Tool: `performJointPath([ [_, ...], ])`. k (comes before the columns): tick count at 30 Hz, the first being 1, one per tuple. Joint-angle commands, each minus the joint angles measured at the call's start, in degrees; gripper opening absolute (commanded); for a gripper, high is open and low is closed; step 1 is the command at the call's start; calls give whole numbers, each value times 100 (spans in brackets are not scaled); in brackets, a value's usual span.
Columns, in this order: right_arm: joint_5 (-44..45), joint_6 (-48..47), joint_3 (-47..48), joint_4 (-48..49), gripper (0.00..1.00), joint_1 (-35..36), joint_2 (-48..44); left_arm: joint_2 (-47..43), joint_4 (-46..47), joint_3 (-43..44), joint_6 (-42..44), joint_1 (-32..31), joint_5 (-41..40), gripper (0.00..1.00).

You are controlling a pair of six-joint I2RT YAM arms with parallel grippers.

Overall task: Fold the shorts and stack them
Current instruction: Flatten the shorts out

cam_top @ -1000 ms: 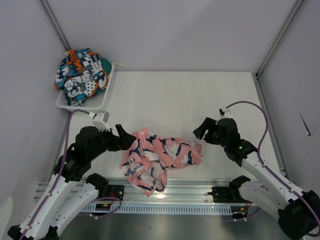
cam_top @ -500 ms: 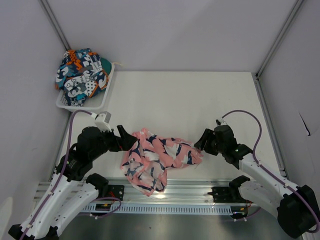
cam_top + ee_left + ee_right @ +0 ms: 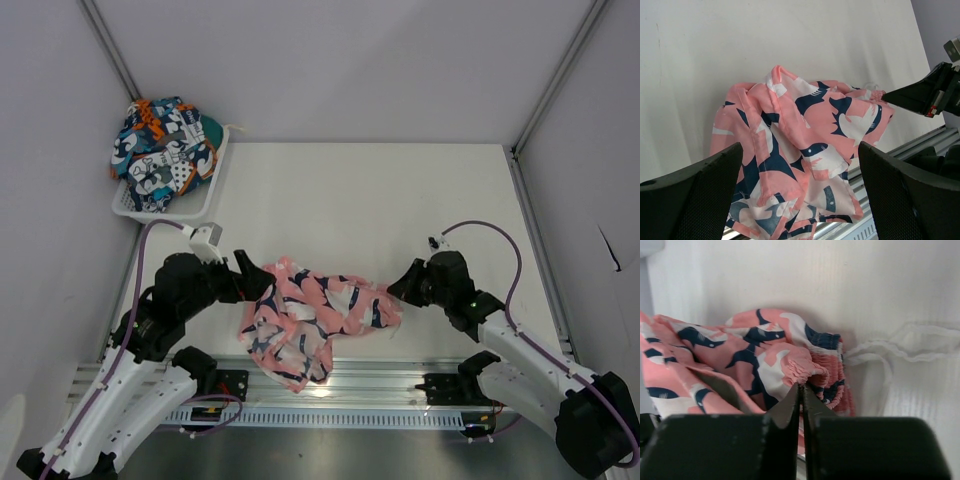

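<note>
The pink shark-print shorts point(image 3: 320, 315) lie crumpled near the table's front edge, between both arms. My right gripper point(image 3: 398, 290) is at their right end, its jaws shut on the gathered elastic waistband point(image 3: 815, 371) of the pink shorts point(image 3: 750, 355). The white drawstring point(image 3: 910, 345) trails on the table beside that grip. My left gripper point(image 3: 255, 282) hovers over the left end of the pink shorts point(image 3: 805, 130), jaws wide open with nothing held. The teal, orange and navy shorts point(image 3: 165, 148) sit bunched at the far left.
A white basket point(image 3: 207, 195) at the back left corner holds the patchwork shorts. An aluminium rail point(image 3: 380, 385) runs along the table's front edge, and the pink fabric hangs slightly over it. White walls close the table in on the left, back and right.
My right gripper moved left and down to the waistband and its jaws closed there. The right end of the pink shorts shifted a little. The left arm barely moved.
</note>
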Motion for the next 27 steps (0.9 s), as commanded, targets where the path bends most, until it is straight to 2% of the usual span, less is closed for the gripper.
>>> performJointPath([
  [1, -394, 26, 53, 578, 0, -39, 41, 50, 205, -45, -9, 46, 109, 98],
  [3, -412, -44, 185, 718, 0, -117, 59, 94, 310, -106, -44, 37, 127, 99],
  [7, -701, -316, 1071, 955, 0, -425, 418, 295, 679, -195, -141, 46, 232, 99],
  [8, -1059, -500, 1604, 973, 0, -600, 907, 531, 906, -125, -176, 46, 267, 98],
  [11, -1387, -790, 3115, 781, 0, -733, 1447, 910, 1040, 199, -150, 46, 224, 98],
  [15, -1397, -985, 3918, 684, 0, -1030, 1413, 1262, 1303, 630, -9, 46, 267, 98],
  [20, -2064, -985, 3939, 771, 0, -1445, 1246, 1605, 1830, 728, 18, 11, 785, 97],
  [27, -2214, -1380, 3947, 499, 0, -1463, 1131, 1825, 2507, 693, -35, -68, 593, 97],
])
